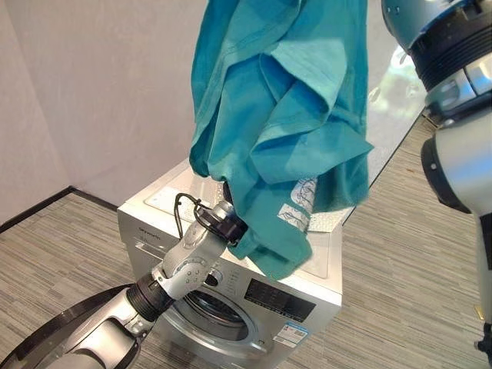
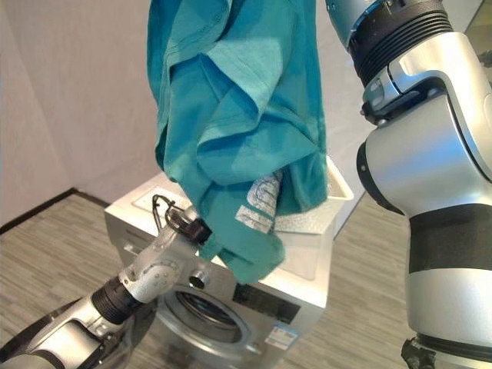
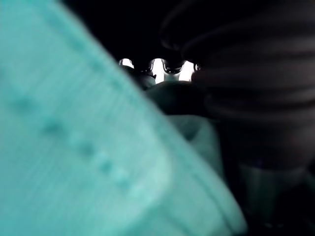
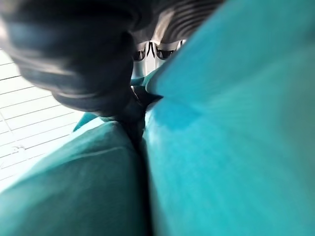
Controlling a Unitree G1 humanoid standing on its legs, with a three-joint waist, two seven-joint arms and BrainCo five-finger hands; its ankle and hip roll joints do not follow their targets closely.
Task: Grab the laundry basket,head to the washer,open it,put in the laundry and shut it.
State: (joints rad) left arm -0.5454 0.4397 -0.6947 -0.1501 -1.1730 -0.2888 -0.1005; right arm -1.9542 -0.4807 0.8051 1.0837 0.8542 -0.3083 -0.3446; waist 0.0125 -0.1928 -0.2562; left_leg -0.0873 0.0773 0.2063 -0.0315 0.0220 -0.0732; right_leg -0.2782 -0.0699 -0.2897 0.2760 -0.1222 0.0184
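Note:
A teal garment (image 1: 284, 115) hangs bunched in the air over the silver front-loading washer (image 1: 254, 296). It is held up from above by my right hand (image 4: 83, 54), whose fingers close on the cloth in the right wrist view. My left hand (image 1: 233, 228) reaches up from the lower left into the garment's lower folds. Its dark wrist cover shows and the rest is buried in the cloth. The washer's round opening (image 1: 215, 311) shows dark below my left arm. Its door (image 1: 46, 330) stands swung open at the lower left. A white laundry basket (image 2: 334, 196) sits on the washer's top, partly behind the garment.
The washer stands against a pale wall (image 1: 92, 92) on grey wood-pattern floor (image 1: 400, 254). A mirror or glass panel (image 1: 396, 108) leans behind it to the right. Open floor lies to the left and right of the machine.

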